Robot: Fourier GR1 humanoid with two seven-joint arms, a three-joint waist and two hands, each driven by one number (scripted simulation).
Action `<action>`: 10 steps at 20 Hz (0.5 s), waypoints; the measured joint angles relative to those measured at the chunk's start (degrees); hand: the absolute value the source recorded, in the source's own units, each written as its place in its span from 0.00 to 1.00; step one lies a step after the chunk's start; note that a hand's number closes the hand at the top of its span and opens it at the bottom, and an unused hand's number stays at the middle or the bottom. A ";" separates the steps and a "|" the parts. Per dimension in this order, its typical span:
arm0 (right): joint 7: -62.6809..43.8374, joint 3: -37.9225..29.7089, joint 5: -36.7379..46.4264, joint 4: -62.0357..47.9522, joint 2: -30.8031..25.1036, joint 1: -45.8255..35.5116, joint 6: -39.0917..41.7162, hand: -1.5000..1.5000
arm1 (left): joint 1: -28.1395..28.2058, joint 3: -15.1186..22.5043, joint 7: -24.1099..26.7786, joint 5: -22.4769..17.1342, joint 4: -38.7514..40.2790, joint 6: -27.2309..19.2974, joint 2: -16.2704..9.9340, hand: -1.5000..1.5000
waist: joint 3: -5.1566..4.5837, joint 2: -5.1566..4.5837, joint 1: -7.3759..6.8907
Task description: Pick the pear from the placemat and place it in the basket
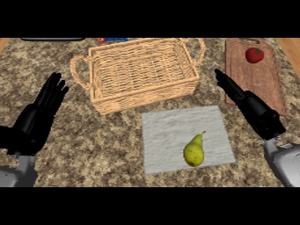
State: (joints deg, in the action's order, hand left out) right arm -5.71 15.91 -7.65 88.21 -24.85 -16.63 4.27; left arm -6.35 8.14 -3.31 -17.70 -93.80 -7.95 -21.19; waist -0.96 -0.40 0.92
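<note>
On grey cloth placemat [178, 127] lies smooth yellow pear [194, 150]; both robot hands straight-fingered, released.

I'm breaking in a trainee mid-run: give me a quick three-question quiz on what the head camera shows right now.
1. True or false: the pear lies in the basket.
2. What sits on the cutting board? A) tomato B) lemon C) cup
3. Which hand is nearer the pear?

Key: 1. False, it lies on the placemat. 2. A, the tomato. 3. The right hand; the left hand rests open at the left.
</note>
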 measured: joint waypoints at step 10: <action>3.18 -4.35 -10.44 -8.85 16.89 -4.75 -5.55 0.00 | 9.24 3.17 -7.19 1.74 12.16 -0.51 0.31 0.50 | 0.97 -0.40 -2.50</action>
State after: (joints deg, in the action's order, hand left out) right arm -2.53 11.56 -18.09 79.36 -7.96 -21.37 -1.29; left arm 2.89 11.30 -10.50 -15.96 -81.65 -8.46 -20.88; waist 0.01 -0.81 -1.58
